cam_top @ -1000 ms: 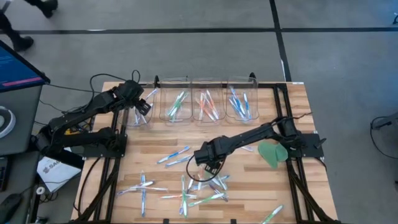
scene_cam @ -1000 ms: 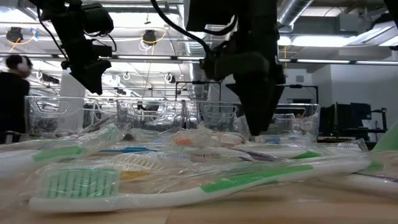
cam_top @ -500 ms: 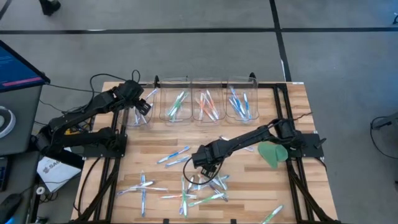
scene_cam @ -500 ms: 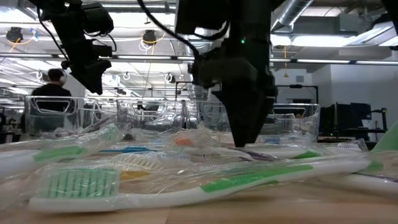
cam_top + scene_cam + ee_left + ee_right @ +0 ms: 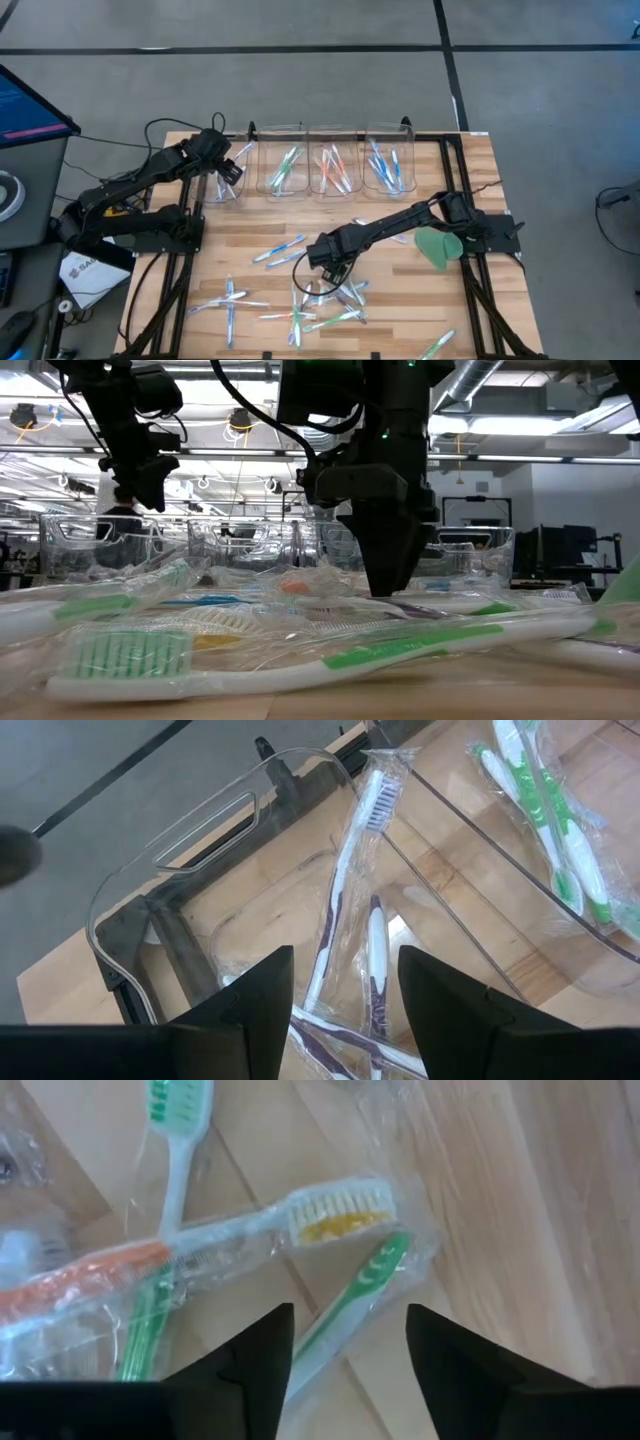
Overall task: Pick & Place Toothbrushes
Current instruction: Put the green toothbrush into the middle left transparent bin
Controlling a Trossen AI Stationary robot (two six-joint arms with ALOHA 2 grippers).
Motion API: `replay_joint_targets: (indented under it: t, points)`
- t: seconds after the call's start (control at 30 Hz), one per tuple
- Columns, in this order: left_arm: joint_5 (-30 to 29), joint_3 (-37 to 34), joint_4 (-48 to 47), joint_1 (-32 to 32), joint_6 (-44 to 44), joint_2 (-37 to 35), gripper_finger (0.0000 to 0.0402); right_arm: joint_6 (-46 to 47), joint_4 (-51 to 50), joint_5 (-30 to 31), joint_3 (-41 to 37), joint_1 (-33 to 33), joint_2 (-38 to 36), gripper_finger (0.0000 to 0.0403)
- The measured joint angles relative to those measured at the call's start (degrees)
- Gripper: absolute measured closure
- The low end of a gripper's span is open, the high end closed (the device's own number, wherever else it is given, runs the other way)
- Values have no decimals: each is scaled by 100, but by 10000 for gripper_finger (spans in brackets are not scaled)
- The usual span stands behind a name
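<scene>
Fingers parted on both grippers, nothing held.
Right gripper [image 5: 328, 262] hanging low over the loose pile of toothbrushes [image 5: 318, 303] at the near middle of the table [image 5: 480, 180], straddling a green toothbrush [image 5: 352, 1302] beside an orange one [image 5: 200, 1245]. Left gripper [image 5: 229, 170] hovering above the leftmost clear bin [image 5: 215, 840], purple brushes lying inside. Sorting partly done, judging by green, orange and blue brushes sitting in three more bins [image 5: 332, 158]; many still lying scattered, waiting for pickup.
</scene>
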Motion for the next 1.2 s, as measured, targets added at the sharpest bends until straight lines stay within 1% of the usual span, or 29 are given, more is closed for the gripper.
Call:
replay_joint_targets:
  t: [0.17, 0.23, 0.3, 0.43, 0.47, 0.67, 0.97, 1.2]
  points:
    - [0, 0, 0, 0, 0, 0, 227, -79, 31, -21, 0, 0, 0, 258]
    - [0, 0, -1, 0, 0, 0, 227, -97, 27, -23, 0, 0, 0, 281]
    - [0, 0, 0, 0, 0, 0, 227, -139, 25, -24, 0, -15, 0, 309]
    - [1, 0, -1, 0, -1, 0, 227, -332, 27, -25, 0, -87, -2, 381]
    - [0, 0, 0, 0, 0, 0, 227, -380, 43, -46, 0, -93, -13, 391]
    - [0, 0, 0, 0, 0, 0, 227, -365, 51, 8, 0, -78, -13, 401]
    - [1, 0, 0, 0, -2, 0, 227, -387, 4, 93, -1, -33, -11, 402]
    - [2, 0, 0, 0, -2, 0, 227, -254, -426, 199, -2, -9, -11, 403]
